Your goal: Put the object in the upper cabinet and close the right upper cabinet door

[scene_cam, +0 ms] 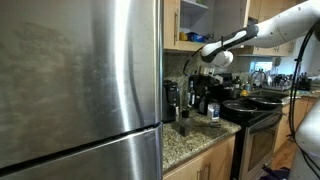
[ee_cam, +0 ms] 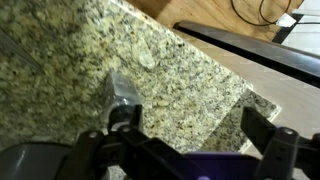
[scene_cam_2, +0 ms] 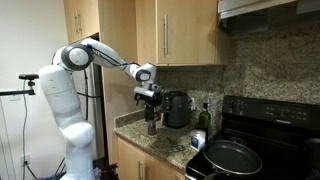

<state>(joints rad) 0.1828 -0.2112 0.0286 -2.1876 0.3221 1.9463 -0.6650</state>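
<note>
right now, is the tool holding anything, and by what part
Nothing is held. The tool stands open over the granite counter; a small greyish object lies near one finger, ungripped.

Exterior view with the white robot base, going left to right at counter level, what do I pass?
robot base → gripper → black appliance → pan

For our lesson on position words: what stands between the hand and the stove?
Between the hand and stove: a black appliance and a small bottle on the counter, in an exterior view.
</note>
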